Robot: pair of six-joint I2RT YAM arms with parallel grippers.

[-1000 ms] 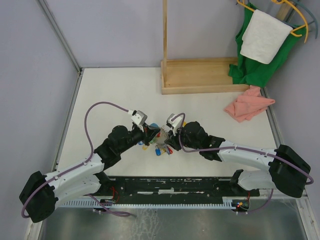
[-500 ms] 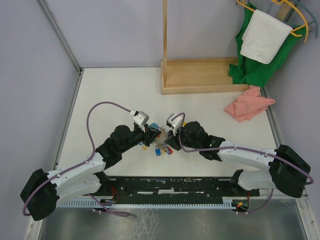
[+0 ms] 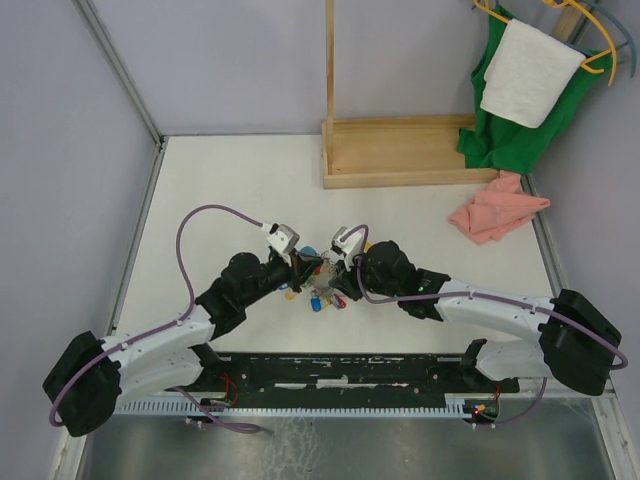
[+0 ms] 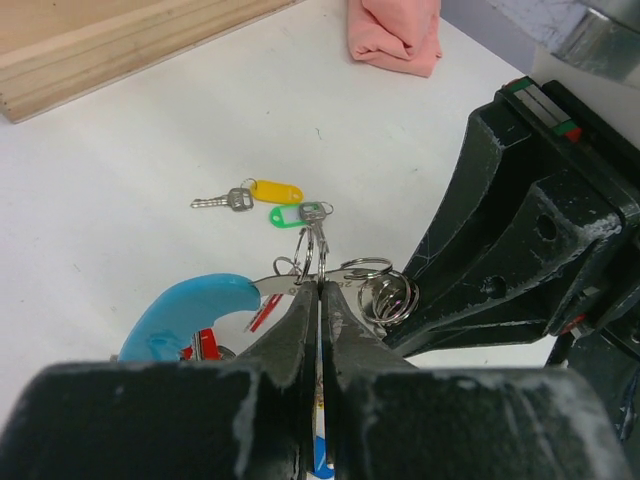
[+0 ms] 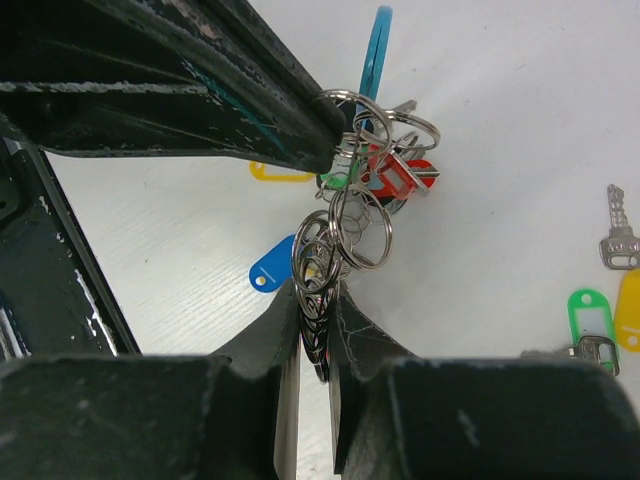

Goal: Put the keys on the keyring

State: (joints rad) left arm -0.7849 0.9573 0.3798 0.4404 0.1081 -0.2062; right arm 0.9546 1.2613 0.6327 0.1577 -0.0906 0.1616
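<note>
The keyring has a light-blue band (image 4: 190,310) and a grey metal part. My left gripper (image 4: 319,287) is shut on that metal part, well above the table. My right gripper (image 5: 318,300) is shut on a stack of small split rings (image 5: 345,225) hanging from the keyring, with red (image 5: 396,176) and blue (image 5: 271,270) tags beside them. In the top view both grippers, left (image 3: 306,267) and right (image 3: 334,275), meet tip to tip over the bunch. Two loose keys lie just beyond, one with a yellow tag (image 4: 275,190) and one with a green tag (image 4: 298,215).
A wooden stand (image 3: 400,150) sits at the back of the table. A pink cloth (image 3: 497,210) lies at the right, also in the left wrist view (image 4: 395,35). Green cloth (image 3: 500,135) and a white towel (image 3: 528,70) hang at the far right.
My left arm has edged slightly right toward the bunch. Both grippers keep their hold and the loose keys have not moved.
</note>
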